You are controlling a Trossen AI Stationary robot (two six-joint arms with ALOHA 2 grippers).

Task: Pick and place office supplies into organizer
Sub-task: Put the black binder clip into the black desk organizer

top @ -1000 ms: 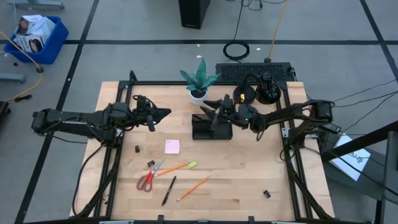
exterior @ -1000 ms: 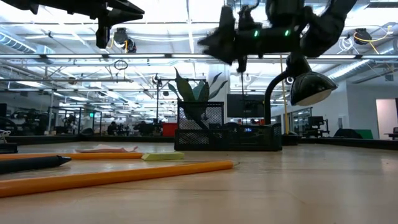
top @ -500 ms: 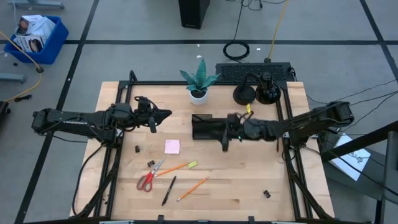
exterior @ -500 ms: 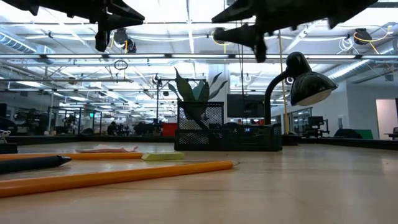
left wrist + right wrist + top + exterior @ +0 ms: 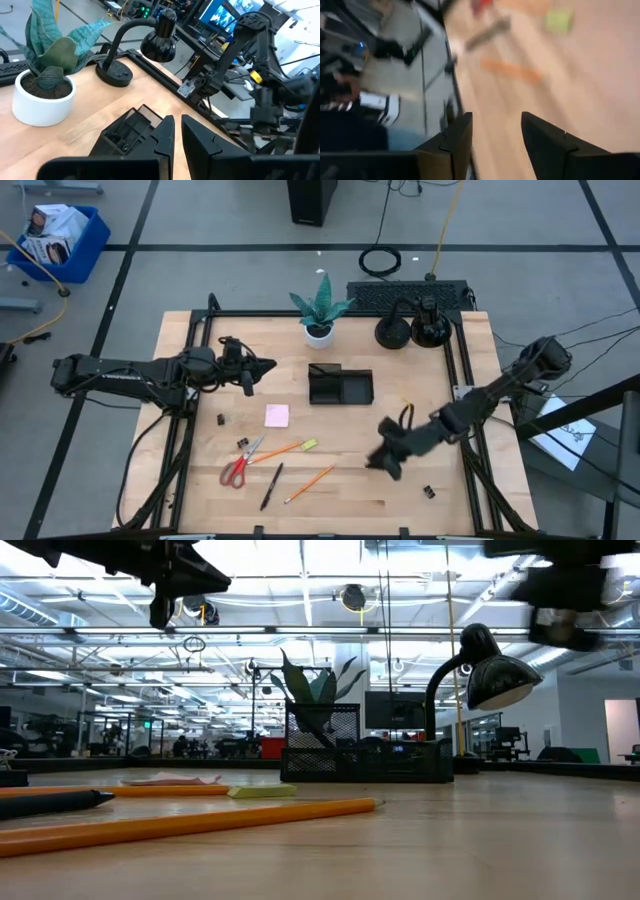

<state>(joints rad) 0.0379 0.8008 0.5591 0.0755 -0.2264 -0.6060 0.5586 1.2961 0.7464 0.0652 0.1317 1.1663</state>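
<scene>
Two dark fingers (image 5: 542,142) apart (nothing between), orange pencil (image 5: 512,71), blurred wooden table (image 5: 580,90)

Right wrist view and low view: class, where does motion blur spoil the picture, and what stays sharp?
Right wrist view: the table and an orange pencil smear into streaks, while the right tool stays crisp. Low view: the right arm at top right is blurred; the desk lamp and organizer are sharp.

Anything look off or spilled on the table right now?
Nothing spilled or damaged. The organizer sits upright mid-table; scissors, pencils and pen lie scattered in front, not yet sorted. One binder clip lies apart near the right edge, close to the open right gripper.
</scene>
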